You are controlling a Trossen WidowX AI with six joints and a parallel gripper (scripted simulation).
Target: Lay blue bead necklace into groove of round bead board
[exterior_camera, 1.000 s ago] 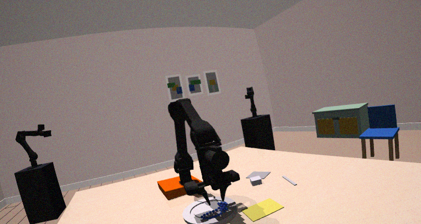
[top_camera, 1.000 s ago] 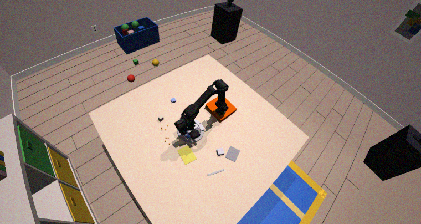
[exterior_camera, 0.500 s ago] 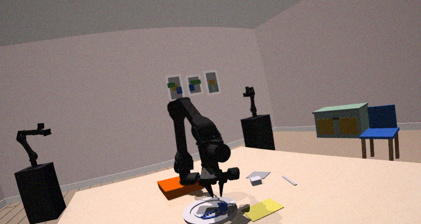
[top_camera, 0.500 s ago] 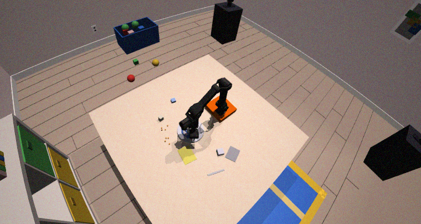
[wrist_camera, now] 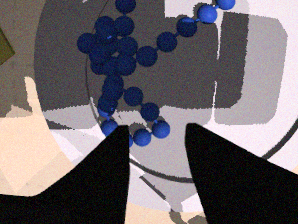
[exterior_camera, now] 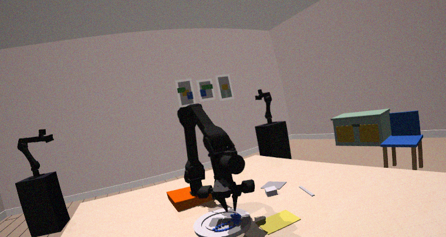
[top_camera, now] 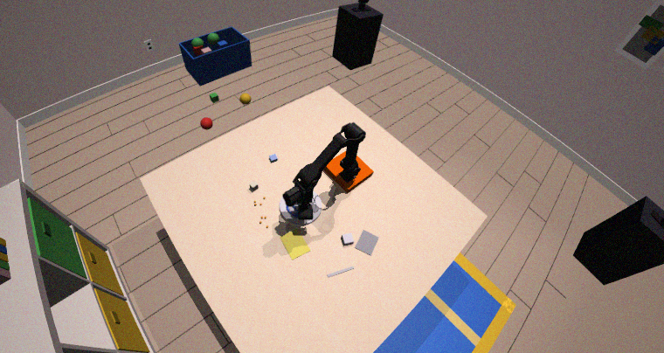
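Observation:
The round pale bead board (top_camera: pixel 317 214) (exterior_camera: pixel 199 226) lies under the arm. The blue bead necklace (exterior_camera: pixel 235 218) (wrist_camera: pixel 126 46) lies on it, with several beads bunched in a clump at one side and a loose loop running off across the board. In the wrist view the clump is near the thin dark groove line (wrist_camera: pixel 190 179), and most visible beads are inside the groove's circle. My gripper (exterior_camera: pixel 230 210) (wrist_camera: pixel 157 133) points down low over the board, fingers partly open with a gap between them. A few beads are close to the left fingertip; none is visibly gripped.
A yellow sheet (top_camera: pixel 294 245) (exterior_camera: pixel 280 221) lies beside the board. Small orange beads (top_camera: pixel 262 218) and a dark cube (top_camera: pixel 252 187) are on its other side. A white block (top_camera: pixel 347 238), a grey sheet (top_camera: pixel 367 242) and a pale stick (top_camera: pixel 340 272) lie farther off.

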